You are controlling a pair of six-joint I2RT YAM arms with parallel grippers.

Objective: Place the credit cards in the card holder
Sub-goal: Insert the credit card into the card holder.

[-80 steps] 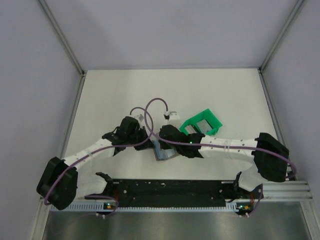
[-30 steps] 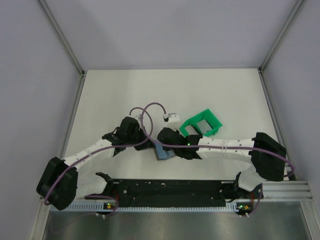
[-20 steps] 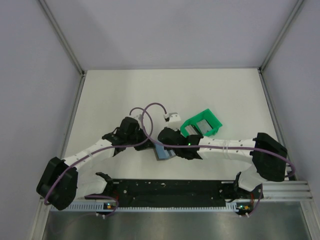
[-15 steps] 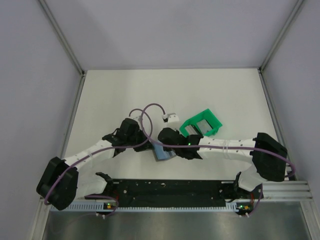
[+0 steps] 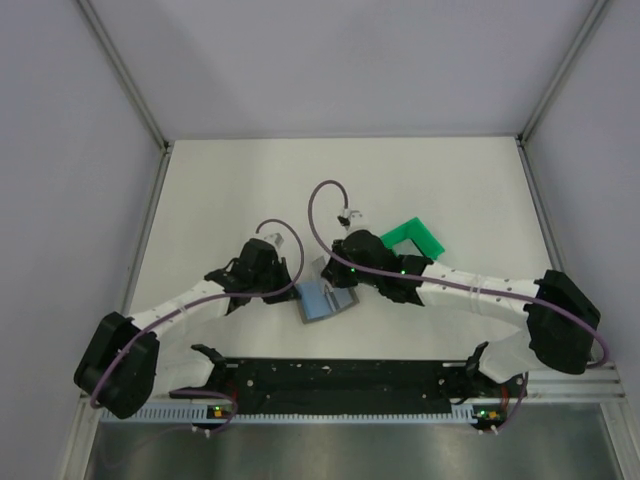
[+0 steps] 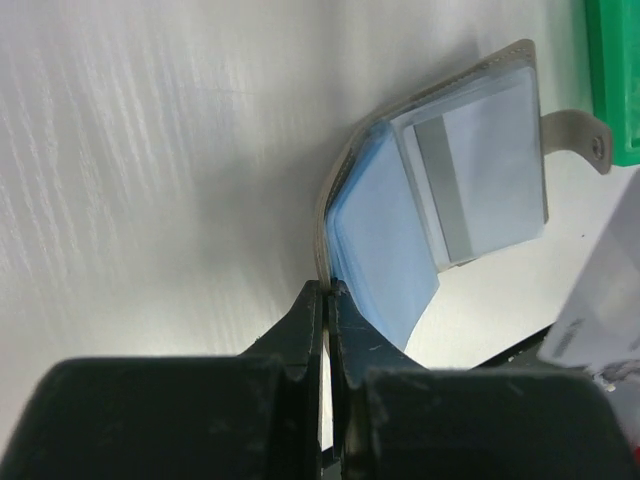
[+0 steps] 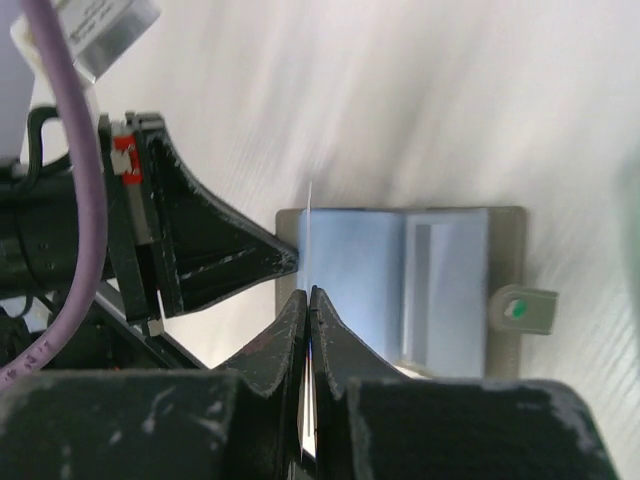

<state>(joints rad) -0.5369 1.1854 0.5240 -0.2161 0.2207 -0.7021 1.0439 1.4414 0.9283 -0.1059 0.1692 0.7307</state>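
Observation:
The card holder [image 5: 322, 303] lies open on the white table, light blue inside with a grey-beige cover [image 6: 385, 230]. One credit card [image 6: 480, 170] with a grey stripe sits in its far pocket. My left gripper [image 6: 328, 288] is shut on the near edge of the holder's cover and holds it raised. My right gripper [image 7: 309, 292] is shut on another credit card [image 7: 309, 225], seen edge-on as a thin white line. That card's tip is over the holder's [image 7: 360, 270] left edge, close to the left fingers [image 7: 230, 258]. In the top view the right gripper [image 5: 335, 283] is right beside the left gripper [image 5: 297, 292].
A bright green frame tray [image 5: 418, 235] lies behind the right wrist, partly covered by it [image 6: 612, 90]. The holder's snap tab [image 7: 520, 308] sticks out on the far side. Purple cables [image 5: 315, 200] loop above both wrists. Grey walls bound the table.
The right arm has swung back and to the right with its card, uncovering more of the open holder and hiding part of the green frame. The left gripper keeps its hold.

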